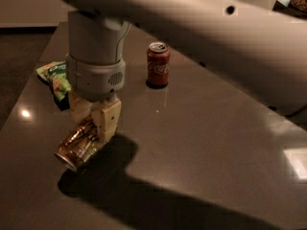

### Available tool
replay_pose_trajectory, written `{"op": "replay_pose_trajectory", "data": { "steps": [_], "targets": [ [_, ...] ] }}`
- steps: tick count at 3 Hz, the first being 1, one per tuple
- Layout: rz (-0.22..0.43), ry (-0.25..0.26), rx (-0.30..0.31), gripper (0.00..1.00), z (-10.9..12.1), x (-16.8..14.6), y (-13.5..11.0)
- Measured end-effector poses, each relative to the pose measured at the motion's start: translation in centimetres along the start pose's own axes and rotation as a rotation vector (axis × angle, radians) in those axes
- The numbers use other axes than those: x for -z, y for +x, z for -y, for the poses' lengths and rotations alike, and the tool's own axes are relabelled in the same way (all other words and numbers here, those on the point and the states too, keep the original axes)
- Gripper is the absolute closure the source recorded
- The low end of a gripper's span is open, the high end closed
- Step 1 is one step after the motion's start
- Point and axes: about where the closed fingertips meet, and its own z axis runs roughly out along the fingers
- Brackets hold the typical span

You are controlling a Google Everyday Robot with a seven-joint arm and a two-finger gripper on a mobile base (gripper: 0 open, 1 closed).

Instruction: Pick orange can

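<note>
The orange can [76, 149] is shiny orange-gold with a silver rim. It is tilted, its rim end pointing down and to the left, at the table's front left. My gripper [93, 123] hangs from the big white arm and is shut on the can's upper end, one cream finger on each side. The can seems to be held just above its shadow on the table [201, 143].
A red Coca-Cola can [158, 64] stands upright farther back, near the middle. A green snack bag [56, 76] lies at the left edge behind the gripper. The white arm [201, 28] crosses the top of the view. The table's left edge is close to the can.
</note>
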Motion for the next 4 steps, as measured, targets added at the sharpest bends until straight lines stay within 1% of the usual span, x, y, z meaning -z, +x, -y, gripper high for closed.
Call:
{"op": "replay_pose_trajectory", "data": {
  "steps": [1, 2, 3, 4],
  "targets": [
    [0.060, 0.046, 0.005, 1.00, -0.3, 2.7, -0.9],
    [0.106, 0.084, -0.013, 1.00, -0.3, 5.1, -1.0],
    [0.135, 0.123, -0.030, 1.00, -0.3, 7.0, -0.6],
    [0.140, 0.163, -0.033, 1.00, 0.6, 7.6, -0.6]
  ]
}}
